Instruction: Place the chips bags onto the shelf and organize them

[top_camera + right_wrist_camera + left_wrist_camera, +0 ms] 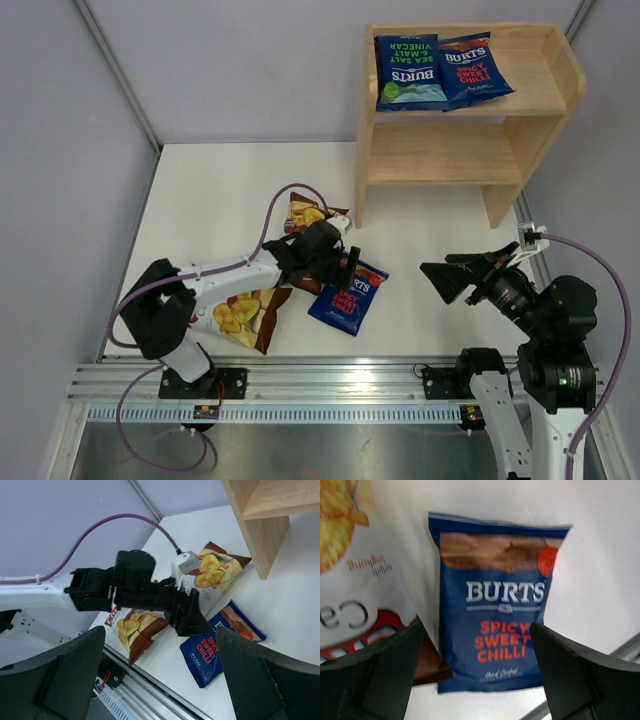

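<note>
Left wrist view: my left tool (pixel 476 629) gapes wide and empty above the red-lettered Burts bag (pixel 495 610), which lies flat on the surface (pixel 600 580); my right tool (pixel 438 280) is open too. This is the pick-up step. I judge that lowering and pinching come next, then the shelf (pixel 366 150) at one o'clock.

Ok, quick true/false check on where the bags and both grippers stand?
1. Two Burts bags lie on the top tier of the shelf. True.
2. A Chuba bag sits on the lower tier. False: both Chuba bags lie on the table.
3. The left gripper hangs open over the third Burts bag. True.
4. That bag is green-lettered. False: its lettering is red, "Spicy Sweet Chilli".
5. The right gripper holds a bag. False: it is open and empty.
</note>
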`<action>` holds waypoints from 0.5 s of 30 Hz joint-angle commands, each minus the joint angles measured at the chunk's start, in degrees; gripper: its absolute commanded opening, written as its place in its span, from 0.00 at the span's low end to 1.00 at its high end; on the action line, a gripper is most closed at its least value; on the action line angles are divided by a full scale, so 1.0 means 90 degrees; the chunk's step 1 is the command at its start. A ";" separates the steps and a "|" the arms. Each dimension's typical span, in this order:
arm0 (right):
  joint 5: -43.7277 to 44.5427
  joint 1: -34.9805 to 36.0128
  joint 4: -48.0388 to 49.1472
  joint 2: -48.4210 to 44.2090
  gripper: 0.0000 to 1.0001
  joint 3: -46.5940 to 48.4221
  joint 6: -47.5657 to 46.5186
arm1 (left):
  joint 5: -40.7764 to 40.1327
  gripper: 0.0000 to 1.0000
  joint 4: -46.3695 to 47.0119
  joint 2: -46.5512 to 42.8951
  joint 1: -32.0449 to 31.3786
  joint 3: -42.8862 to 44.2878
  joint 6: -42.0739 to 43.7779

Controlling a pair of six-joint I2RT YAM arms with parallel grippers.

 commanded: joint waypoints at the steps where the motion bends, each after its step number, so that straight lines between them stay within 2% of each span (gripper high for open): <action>1: -0.0143 -0.0011 0.0146 -0.0404 1.00 -0.0007 -0.0006 | 0.0361 0.90 0.0259 0.0528 0.0212 0.0715 0.0160; 4: -0.0259 -0.0011 0.0126 -0.0522 0.99 -0.0066 0.0101 | 0.0177 0.83 0.0044 0.1163 0.0338 0.1145 0.0053; 10: -0.0455 -0.0001 0.0146 -0.0747 1.00 0.0012 0.0140 | -0.0205 0.79 -0.0133 0.1867 0.0553 0.1292 -0.0045; 13: -0.0601 -0.0011 0.0282 -0.0796 0.99 -0.0085 0.0257 | 0.0467 0.76 0.0129 0.2199 0.0729 0.1214 -0.0075; 15: -0.0719 -0.0011 0.0409 -0.0825 0.99 -0.0192 0.0364 | 0.0888 0.66 0.0296 0.2316 0.0749 0.1107 -0.0133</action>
